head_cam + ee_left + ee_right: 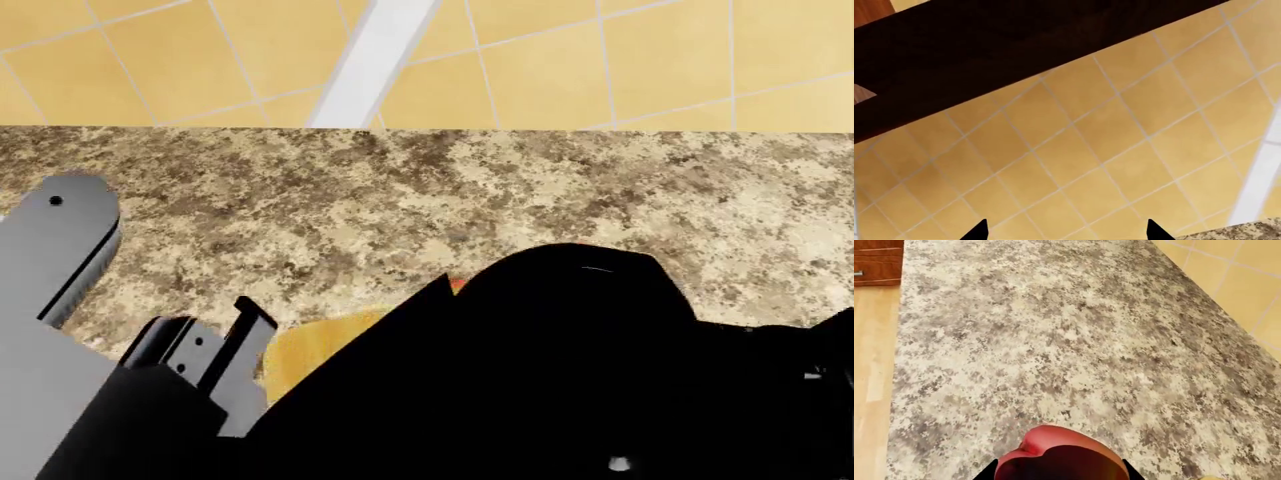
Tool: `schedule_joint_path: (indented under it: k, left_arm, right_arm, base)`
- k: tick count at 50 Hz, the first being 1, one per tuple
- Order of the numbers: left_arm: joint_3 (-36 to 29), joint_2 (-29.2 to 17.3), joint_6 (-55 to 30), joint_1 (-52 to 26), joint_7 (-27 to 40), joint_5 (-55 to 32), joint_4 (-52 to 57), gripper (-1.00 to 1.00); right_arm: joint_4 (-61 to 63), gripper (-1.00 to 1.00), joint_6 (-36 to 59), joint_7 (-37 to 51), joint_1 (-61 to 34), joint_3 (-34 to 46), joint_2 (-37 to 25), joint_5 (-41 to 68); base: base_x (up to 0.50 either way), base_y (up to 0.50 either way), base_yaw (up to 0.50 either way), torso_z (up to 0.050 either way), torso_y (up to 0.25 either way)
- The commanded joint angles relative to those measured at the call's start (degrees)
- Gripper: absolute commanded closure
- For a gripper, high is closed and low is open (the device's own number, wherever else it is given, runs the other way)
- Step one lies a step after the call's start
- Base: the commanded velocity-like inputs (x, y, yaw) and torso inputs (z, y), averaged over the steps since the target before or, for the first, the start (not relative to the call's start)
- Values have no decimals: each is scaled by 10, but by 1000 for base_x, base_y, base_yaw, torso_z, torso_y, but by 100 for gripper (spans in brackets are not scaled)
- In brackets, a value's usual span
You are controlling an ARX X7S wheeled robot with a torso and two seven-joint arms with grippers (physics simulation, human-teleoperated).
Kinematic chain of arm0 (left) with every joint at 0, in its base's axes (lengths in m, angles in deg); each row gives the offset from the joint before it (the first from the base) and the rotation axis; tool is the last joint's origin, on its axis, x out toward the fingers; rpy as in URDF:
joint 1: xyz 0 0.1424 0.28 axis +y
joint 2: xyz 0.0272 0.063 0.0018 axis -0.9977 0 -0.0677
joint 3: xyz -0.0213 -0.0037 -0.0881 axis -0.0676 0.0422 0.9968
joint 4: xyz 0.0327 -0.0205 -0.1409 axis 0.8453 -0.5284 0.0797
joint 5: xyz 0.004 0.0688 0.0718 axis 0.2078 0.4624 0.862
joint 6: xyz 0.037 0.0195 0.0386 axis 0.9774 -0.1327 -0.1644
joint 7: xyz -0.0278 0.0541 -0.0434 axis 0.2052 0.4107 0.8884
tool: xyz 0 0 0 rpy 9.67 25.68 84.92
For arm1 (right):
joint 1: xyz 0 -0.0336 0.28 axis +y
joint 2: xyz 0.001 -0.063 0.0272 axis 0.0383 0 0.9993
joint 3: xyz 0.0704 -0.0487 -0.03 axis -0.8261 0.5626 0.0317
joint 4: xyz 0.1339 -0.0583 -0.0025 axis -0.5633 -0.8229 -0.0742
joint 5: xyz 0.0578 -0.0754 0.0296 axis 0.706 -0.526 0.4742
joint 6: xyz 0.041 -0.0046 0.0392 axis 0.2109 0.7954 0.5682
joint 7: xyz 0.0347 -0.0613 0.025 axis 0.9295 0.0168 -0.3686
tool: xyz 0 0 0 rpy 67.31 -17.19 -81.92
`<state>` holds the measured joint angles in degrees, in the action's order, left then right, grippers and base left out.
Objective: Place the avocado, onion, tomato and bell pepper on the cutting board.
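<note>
Speckled brown-and-cream granite countertop point(1054, 340) fills my right wrist view, backed by yellow tiled wall point(601, 60). Between my right gripper point(1059, 471) fingertips sits the pale pinkish-red, creased bell pepper point(1057, 452), apparently clamped. From the head camera, the light yellow wooden cutting board point(314, 345) peeks out just beside my right arm point(561, 370), toward the left, so I judge the pepper needs carrying that way. My left gripper point(1066, 232) points at tile, fingertips spread wide, empty.
</note>
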<state>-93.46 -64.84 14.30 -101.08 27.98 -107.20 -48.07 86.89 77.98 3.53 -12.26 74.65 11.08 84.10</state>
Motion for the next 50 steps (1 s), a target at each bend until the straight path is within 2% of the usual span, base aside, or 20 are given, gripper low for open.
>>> schedule_joint_path:
  k: [1,22,50]
  left_arm:
    - [9,13,8,8,-19,13,3,-100]
    - [7,18,23,21,-19,16,0,-100]
    - [5,32,15,-1,-20,15,-8,-100]
  right_arm:
    - [44,100,18,25,-47,-31,-46,42]
    - [73,100,47,81,-153,-40,-132,166]
    - [37,100,139,133,-255,-17,-258,245]
  base:
    - [0,0,0,0,0]
    - [0,0,0,0,0]
    - [0,0,0,0,0]
